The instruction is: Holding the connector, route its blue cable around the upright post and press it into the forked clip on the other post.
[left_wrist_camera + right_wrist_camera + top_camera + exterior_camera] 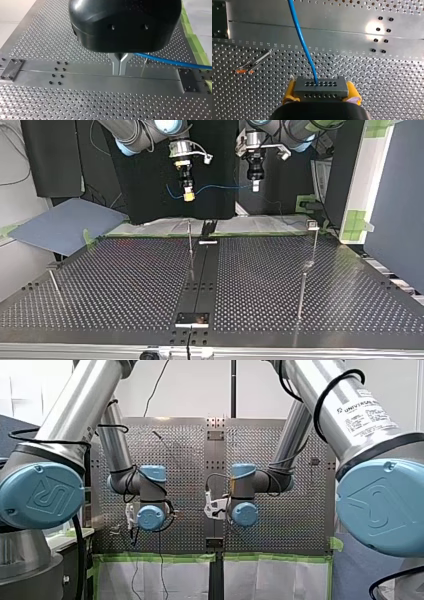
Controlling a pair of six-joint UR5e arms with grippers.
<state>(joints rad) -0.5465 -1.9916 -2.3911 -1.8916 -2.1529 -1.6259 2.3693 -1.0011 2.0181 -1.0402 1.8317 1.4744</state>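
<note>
On my right arm (320, 390), "UNIVERSAL ROBOTS"; connector (321, 87) gripped.

You have the grey, hole-faced connector (321, 87) aloft, its blue cable (302, 42) sagging well above the upright post (190, 245) and forked clip (312, 224).
</note>
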